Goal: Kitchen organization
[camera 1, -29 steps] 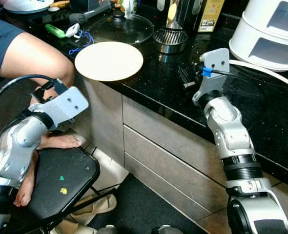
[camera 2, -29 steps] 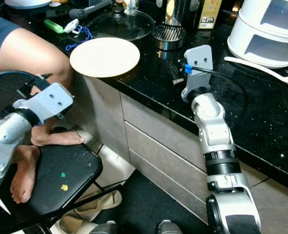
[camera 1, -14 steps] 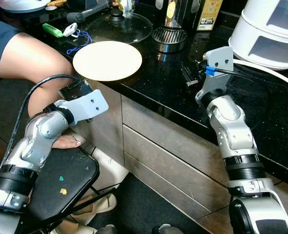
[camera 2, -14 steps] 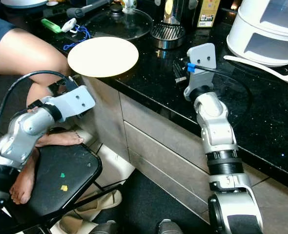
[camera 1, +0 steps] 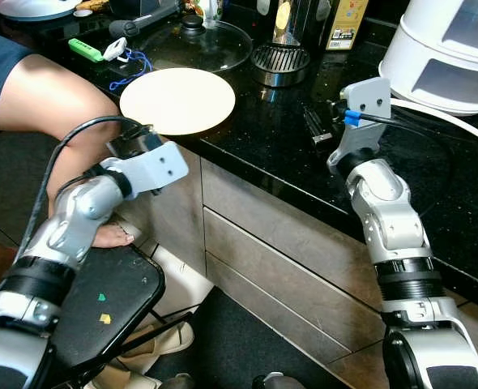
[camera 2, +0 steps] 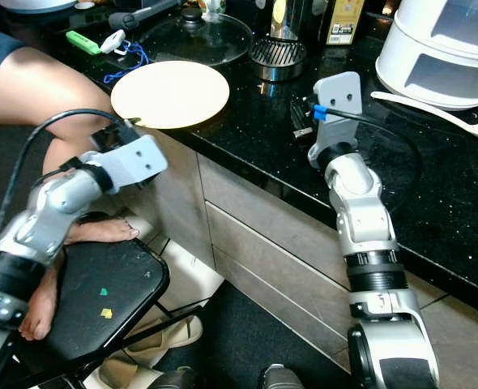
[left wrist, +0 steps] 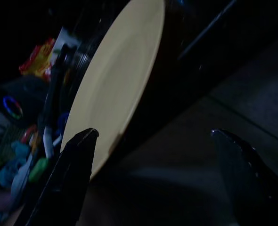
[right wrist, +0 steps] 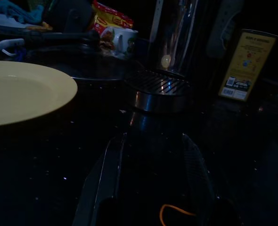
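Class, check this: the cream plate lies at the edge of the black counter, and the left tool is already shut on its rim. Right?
Not quite. The plate does lie at the edge of the black counter, but the left tool is open, short of the rim, as the left wrist view shows.

Plate [camera 1: 177,100]: pale cream-yellow, plain. Surface [camera 1: 433,182]: glossy black with fine pale speckles. Cabinet drawers [camera 1: 279,251]: matt grey-brown. Pan lid [camera 1: 195,44]: clear glass, black knob. Round rack [camera 1: 280,63]: shiny steel, black ribbed top. Appliance [camera 1: 445,53]: white. Lighter [camera 1: 86,49]: bright green. Cord [camera 1: 136,66]: blue. Chair seat [camera 1: 101,312]: black, with small green and yellow marks. Robot arms: silver; black jaws.
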You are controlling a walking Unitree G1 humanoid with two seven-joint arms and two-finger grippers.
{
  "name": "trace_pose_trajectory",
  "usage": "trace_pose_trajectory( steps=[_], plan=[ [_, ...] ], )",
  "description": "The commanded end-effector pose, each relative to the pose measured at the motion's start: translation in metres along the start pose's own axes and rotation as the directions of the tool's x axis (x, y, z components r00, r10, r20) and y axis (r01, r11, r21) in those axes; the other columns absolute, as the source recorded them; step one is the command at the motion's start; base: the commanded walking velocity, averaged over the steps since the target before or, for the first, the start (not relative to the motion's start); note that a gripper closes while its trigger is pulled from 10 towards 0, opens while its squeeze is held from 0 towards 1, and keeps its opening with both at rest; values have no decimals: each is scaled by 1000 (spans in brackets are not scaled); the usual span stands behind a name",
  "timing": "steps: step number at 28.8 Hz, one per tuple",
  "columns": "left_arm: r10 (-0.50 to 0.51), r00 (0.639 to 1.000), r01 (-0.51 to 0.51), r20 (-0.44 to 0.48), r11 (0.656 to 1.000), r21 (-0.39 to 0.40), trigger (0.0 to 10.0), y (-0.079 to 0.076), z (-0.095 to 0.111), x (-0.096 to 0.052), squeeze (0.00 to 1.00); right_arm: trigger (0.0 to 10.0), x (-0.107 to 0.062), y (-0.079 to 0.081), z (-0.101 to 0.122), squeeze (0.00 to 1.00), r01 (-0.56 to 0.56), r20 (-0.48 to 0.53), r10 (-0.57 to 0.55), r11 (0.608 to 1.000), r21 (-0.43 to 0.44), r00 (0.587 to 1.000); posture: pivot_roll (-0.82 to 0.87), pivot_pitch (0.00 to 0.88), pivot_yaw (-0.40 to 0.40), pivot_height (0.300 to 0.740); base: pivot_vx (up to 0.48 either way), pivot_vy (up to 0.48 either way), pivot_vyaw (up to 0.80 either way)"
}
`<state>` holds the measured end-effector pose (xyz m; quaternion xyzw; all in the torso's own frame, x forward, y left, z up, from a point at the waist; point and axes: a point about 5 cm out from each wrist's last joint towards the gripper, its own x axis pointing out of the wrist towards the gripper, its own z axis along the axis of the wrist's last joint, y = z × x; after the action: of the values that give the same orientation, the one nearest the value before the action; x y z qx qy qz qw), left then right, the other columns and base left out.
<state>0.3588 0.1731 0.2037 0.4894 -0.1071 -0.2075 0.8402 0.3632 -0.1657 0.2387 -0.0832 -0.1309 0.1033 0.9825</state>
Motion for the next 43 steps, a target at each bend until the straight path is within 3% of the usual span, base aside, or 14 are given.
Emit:
trace_pose_trajectory(
  steps=[1,14,28,37,38,39,40,43],
  plan=[
    [-32,999,31,14,999,24,10000,-4,3,5,0,10000,-4,-5,-2,0,20,-10,-20,1000,4,1000,26,139,-28,740,0,0,0],
    [-69,996,65,60,996,67,10000,-4,15,19,0,10000,-7,-8,-2,0,29,-17,-29,1000,-4,999,19,152,-28,740,0,0,0],
    [-35,998,39,-48,996,86,10000,12,-17,2,0,10000,-9,-9,-2,0,27,-27,-27,1000,-6,999,25,163,-34,740,0,0,0],
    [-21,999,24,-35,995,93,10000,15,-14,3,0,10000,-9,-9,-2,0,27,-28,-27,1000,-4,999,23,163,-33,740,0,0,0],
    [-20,999,23,-34,995,97,2784,15,-13,3,0,10000,-9,-9,-2,0,28,-28,-28,1000,-4,999,22,163,-34,740,0,0,0],
    [-20,999,23,-34,995,97,2784,15,-13,3,0,10000,-9,-9,-2,0,28,-28,-28,1000,-4,999,22,163,-34,740,0,0,0],
    [-20,999,23,-34,995,100,0,15,-13,3,0,10000,-9,-9,-2,0,29,-28,-29,1000,-5,999,22,163,-34,740,0,0,0],
    [-19,999,22,-35,995,101,0,16,-13,4,0,10000,-10,-10,-2,0,31,-29,-31,999,-6,999,21,161,-34,740,0,0,0]
  ],
)
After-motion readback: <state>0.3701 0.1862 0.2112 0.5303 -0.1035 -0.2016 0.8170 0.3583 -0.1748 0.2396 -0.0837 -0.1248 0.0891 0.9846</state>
